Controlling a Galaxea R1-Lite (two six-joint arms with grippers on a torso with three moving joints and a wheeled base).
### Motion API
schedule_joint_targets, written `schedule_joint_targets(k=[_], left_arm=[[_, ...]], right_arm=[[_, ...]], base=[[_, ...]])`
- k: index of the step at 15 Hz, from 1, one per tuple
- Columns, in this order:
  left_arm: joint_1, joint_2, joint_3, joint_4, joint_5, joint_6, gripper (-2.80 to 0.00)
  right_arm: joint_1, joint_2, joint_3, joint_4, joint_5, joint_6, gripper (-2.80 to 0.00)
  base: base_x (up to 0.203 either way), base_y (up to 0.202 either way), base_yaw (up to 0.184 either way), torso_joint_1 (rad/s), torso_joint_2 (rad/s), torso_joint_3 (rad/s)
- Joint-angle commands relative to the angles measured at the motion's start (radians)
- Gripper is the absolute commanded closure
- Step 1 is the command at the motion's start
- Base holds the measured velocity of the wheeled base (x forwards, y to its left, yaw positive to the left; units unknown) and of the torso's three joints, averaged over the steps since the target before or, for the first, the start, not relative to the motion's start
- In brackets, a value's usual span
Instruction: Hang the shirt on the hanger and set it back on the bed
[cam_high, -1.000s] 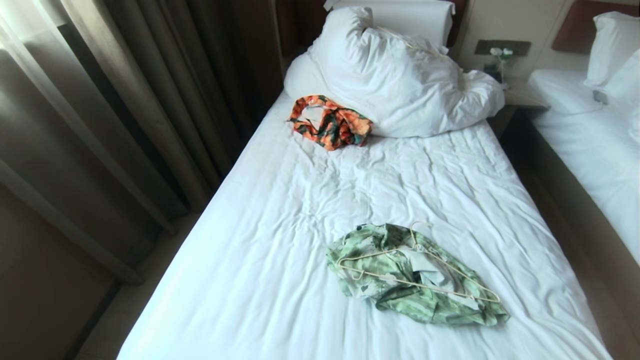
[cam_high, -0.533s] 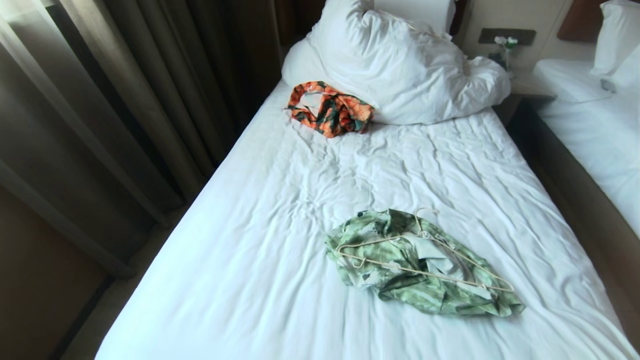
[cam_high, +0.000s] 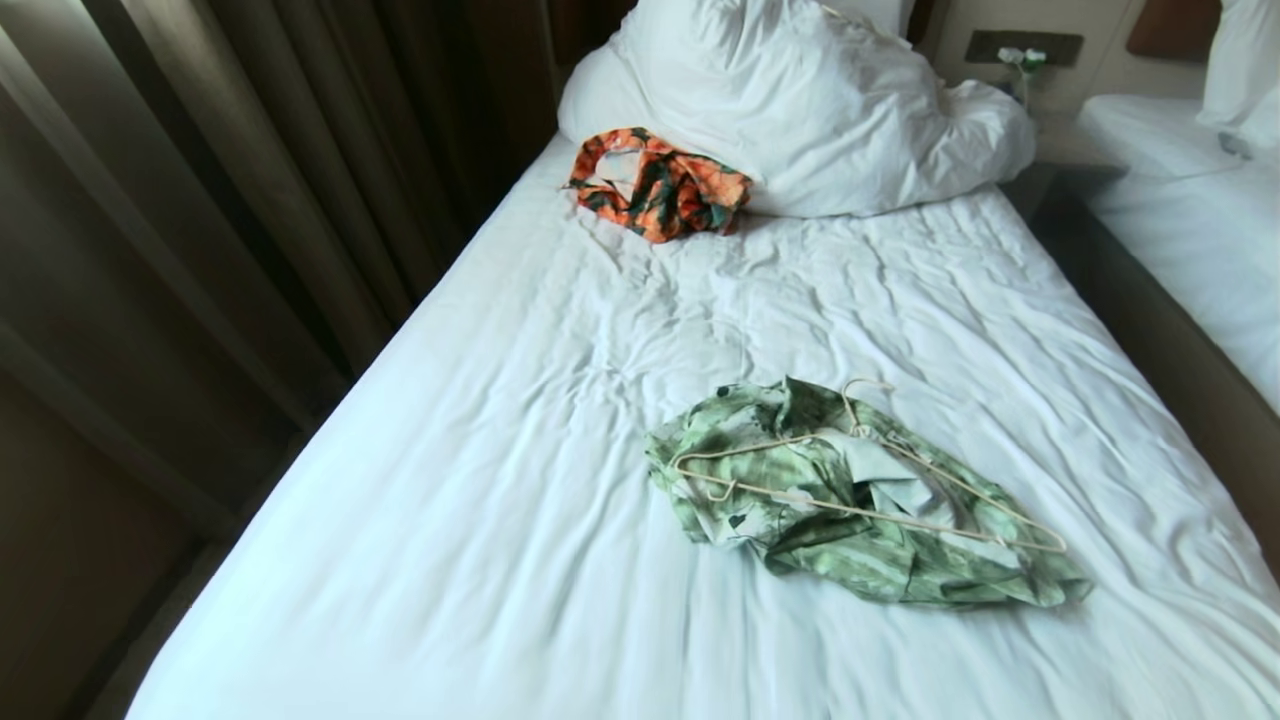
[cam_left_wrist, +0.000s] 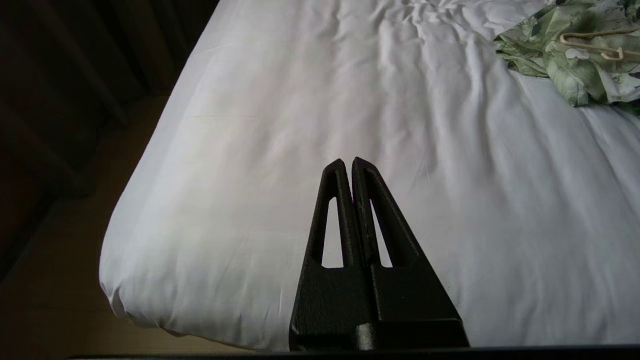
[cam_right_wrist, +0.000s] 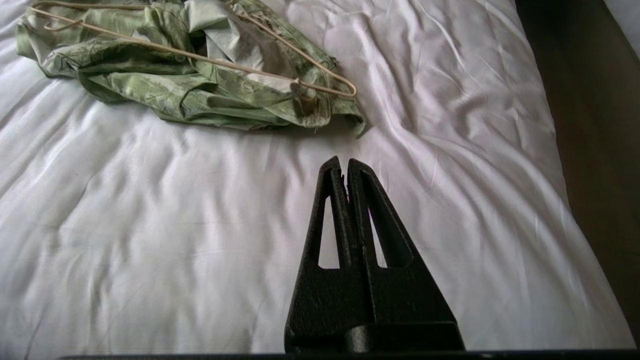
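Shirt (cam_high: 850, 520), light green with white flowers and dark leaves, lying crumpled on the near right part of the bed (cam_high: 520, 420); hanger (cam_high: 870, 480), thin and cream-coloured, resting on top of the shirt, its triangular frame across the folds and its hook pointing toward the pillow end; neither item inserted into the other. Bed covered by a wrinkled white sheet; large white pillow (cam_high: 800, 100) at the head; orange-and-dark-green garment (cam_high: 655, 185) bunched against the pillow's left edge, well apart from the shirt. Dark curtains (cam_high: 250, 180) along the bed's left side; second white bed (cam_high: 1190, 230) beyond a dark gap on the right.

Left gripper (cam_left_wrist: 348, 162), seen only in the left wrist view, above bare sheet near the bed's left foot corner, its two black fingers pressed together and holding nothing; shirt well away from it. Right gripper (cam_right_wrist: 340, 161), seen only in the right wrist view, above bare sheet near the shirt's lower edge but not touching it; jaws likewise together and empty.
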Motion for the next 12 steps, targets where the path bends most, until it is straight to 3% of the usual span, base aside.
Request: schedule_joint_targets(k=[1, 12], left_arm=[[0.001, 0.001, 0.0, -0.001, 0.0, 0.0, 0.0], [0.001, 0.001, 0.001, -0.001, 0.0, 0.0, 0.0]], right_arm=[[0.0, 0.002, 0.011, -0.002, 0.0, -0.004, 0.0], [0.0, 0.002, 0.011, -0.003, -0.001, 0.019, 0.0]], base=[[0.0, 0.0, 0.0, -0.059, 0.33, 0.285], [0.0, 0.0, 0.0, -0.005, 0.04, 0.032]])
